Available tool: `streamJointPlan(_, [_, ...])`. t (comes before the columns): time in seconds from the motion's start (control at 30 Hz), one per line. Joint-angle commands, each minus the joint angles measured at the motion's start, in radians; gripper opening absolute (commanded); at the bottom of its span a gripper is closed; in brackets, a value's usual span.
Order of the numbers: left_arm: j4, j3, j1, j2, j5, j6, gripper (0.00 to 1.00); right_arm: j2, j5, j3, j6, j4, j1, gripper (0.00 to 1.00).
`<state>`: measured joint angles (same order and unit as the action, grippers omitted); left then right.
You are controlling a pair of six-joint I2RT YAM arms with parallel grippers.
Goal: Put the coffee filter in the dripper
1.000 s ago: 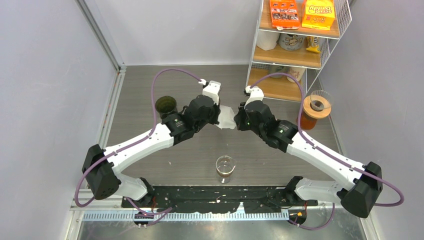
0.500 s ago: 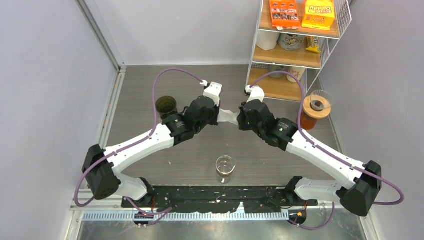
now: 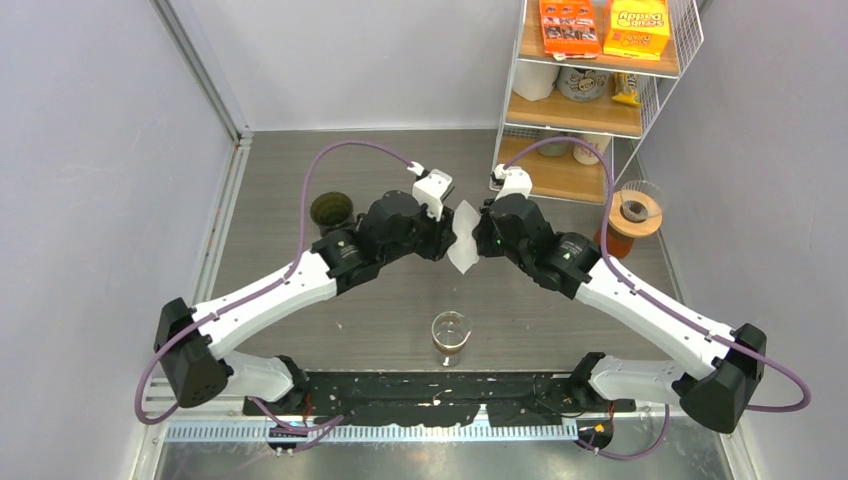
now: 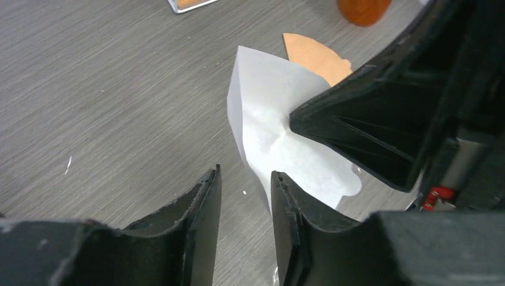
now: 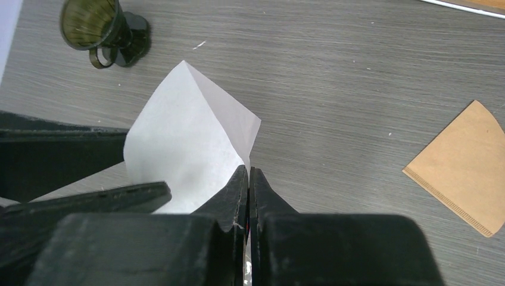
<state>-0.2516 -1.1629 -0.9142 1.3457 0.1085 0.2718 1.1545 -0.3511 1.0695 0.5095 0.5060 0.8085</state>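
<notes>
The white paper coffee filter [image 3: 462, 240] hangs in the air between my two grippers, above the middle of the table. My right gripper [image 5: 248, 168] is shut on its edge, and the filter [image 5: 184, 131] fans out to the left of the fingers. My left gripper [image 4: 245, 173] is open; the filter's [image 4: 268, 119] near edge runs just past the tip of its right finger, and I cannot tell whether they touch. The dark green cup [image 3: 331, 210] stands upright on the table to the left, also in the right wrist view [image 5: 101, 27].
A brown paper filter [image 5: 461, 167] lies flat on the table to the right. A glass beaker [image 3: 450, 335] stands near the front centre. An orange jar [image 3: 628, 228] and a wire shelf [image 3: 590, 95] of goods stand at the back right.
The filter has turned from lying flat between the grippers to hanging on edge from the right gripper. The left gripper has moved right, closer to the right one.
</notes>
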Motion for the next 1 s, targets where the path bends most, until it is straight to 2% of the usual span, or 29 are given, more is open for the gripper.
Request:
streamJointPlan(0.0, [0.05,-0.003,0.004,-0.068,-0.046,-0.025,0.46,-0.012,-0.018,0.058,0.037,0.025,0.0,0.05])
streamJointPlan(0.03, [0.053,0.002,0.004,-0.077,-0.042,-0.024,0.55,-0.014,-0.02,0.063,0.039,0.033,0.0,0.05])
streamJointPlan(0.07, [0.055,0.006,0.005,-0.086,-0.039,-0.024,0.69,-0.014,-0.021,0.066,0.042,0.05,0.001,0.05])
streamJointPlan(0.17, [0.079,0.026,0.004,-0.133,-0.051,-0.027,0.98,-0.012,-0.046,0.086,0.045,0.092,-0.005,0.05])
streamJointPlan(0.3, [0.142,0.086,0.006,-0.205,-0.065,-0.044,0.99,-0.016,-0.079,0.103,0.034,0.149,-0.029,0.05])
streamJointPlan(0.4, [0.169,0.122,0.021,-0.252,-0.026,-0.039,1.0,-0.043,-0.045,0.115,0.024,0.197,-0.117,0.05])
streamJointPlan(0.53, [0.235,0.186,0.095,-0.297,-0.022,-0.016,1.0,-0.093,0.097,0.147,-0.038,0.236,-0.288,0.05])
streamJointPlan(0.7, [0.292,0.239,0.24,-0.314,-0.091,0.049,0.99,-0.12,0.173,0.226,-0.097,0.335,-0.53,0.05])
streamJointPlan(0.97, [0.344,0.311,0.372,-0.316,-0.189,0.072,1.0,-0.003,0.097,0.521,-0.179,0.527,-0.826,0.05])
